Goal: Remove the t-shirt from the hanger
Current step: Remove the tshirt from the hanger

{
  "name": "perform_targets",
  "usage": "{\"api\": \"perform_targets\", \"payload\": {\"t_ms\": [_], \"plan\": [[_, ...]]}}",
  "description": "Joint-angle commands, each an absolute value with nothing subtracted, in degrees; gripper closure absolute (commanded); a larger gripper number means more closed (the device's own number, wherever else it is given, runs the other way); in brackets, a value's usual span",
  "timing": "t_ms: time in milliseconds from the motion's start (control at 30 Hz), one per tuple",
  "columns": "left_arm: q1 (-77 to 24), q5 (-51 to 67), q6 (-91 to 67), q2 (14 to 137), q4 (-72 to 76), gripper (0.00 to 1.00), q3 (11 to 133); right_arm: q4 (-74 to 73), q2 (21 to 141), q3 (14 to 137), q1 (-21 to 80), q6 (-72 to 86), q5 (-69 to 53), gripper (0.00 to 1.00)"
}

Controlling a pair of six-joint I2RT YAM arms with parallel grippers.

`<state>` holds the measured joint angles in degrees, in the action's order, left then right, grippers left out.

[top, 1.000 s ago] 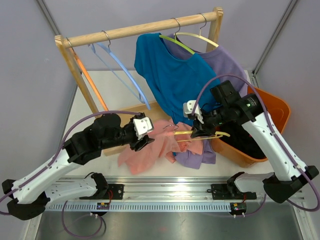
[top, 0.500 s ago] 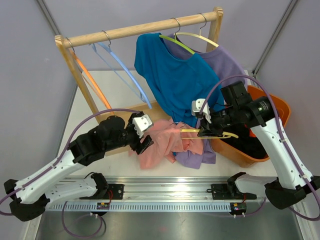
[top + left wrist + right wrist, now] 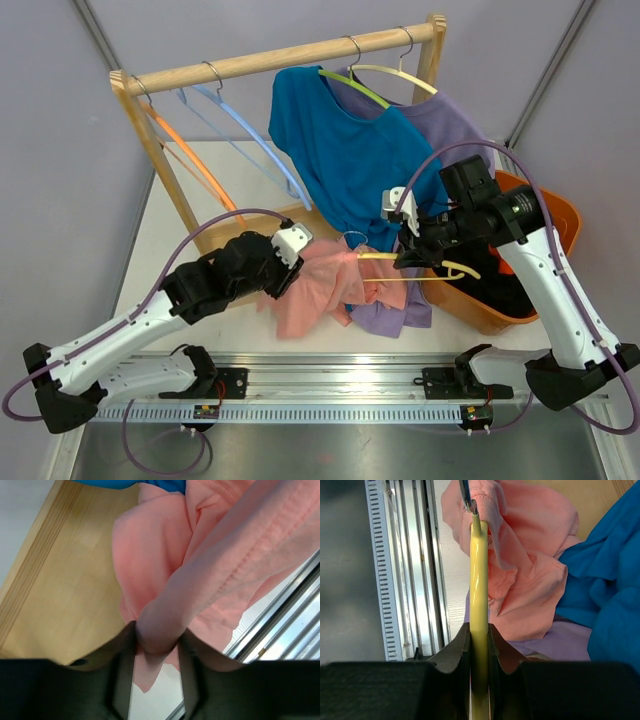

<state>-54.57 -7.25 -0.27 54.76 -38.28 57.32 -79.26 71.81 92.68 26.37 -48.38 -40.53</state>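
Left end effector [image 3: 156,647] pinches a pink t-shirt [image 3: 150,570] fold; right end effector [image 3: 479,645] clamps the yellow hanger [image 3: 479,570] (at the orange bin [image 3: 562,228] edge).

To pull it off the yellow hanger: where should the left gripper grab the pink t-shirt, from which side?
Bunched fold at the left edge of the pink t-shirt, from the left: loose cloth, away from the yellow hanger in the right gripper.

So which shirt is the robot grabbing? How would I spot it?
Look below the wooden clothes rack, in front of the hanging blue shirt. A crumpled pink t-shirt is bunched there, pinched in the left fingers. It's the only pink one; beside it is a purple shirt.
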Motion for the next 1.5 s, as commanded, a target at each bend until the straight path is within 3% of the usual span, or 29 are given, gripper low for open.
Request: {"api": "perform_targets", "payload": {"t_ms": [0,33,133,400,600,833,933,1033,1200,1267,1467], "plan": [[-54.4,-8.6,-2.5,53.3,-36.0,0.69,55.1,-81.4,71.9,95.6,25.3,-46.5,-42.2,1.0],[-54.4,-8.5,-2.6,53.4,-35.7,0.81,54.8,-81.5,72.1,95.7,25.3,-46.2,-42.4,1.0],[-54.4,-8.5,-3.3,54.1,-35.3,1.0,54.7,-81.6,72.3,96.1,25.1,-46.2,-41.8,1.0],[-52.3,-13.4,-4.7,49.6,-41.0,1.0,54.1,-83.5,72.4,96.3,20.1,-48.8,-41.5,1.0],[-49.3,-14.1,-5.1,45.4,-43.2,0.91,53.1,-85.7,71.8,95.8,17.7,-52.2,-43.0,1.0],[-47.4,-14.1,-5.5,43.8,-44.5,0.92,52.2,-86.0,71.5,96.1,16.5,-52.9,-43.1,1.0],[-46.8,-14.1,-5.6,43.2,-44.6,0.79,51.9,-86.1,71.3,95.9,16.3,-52.9,-43.4,1.0],[-46.4,-13.8,-5.6,42.8,-44.5,0.76,51.4,-86.1,70.9,95.6,16.2,-52.7,-43.8,1.0],[-45.6,-12.0,-5.5,43.1,-44.3,0.86,51.3,-85.8,70.8,95.6,16.3,-52.2,-44.0,1.0],[-45.5,-11.6,-5.4,43.2,-44.2,1.0,51.2,-85.6,70.9,95.7,16.3,-52.1,-44.1,1.0],[-45.1,-9.4,-6.0,42.9,-42.8,1.0,50.6,-84.8,70.7,96.2,16.3,-51.1,-44.3,1.0]]}}
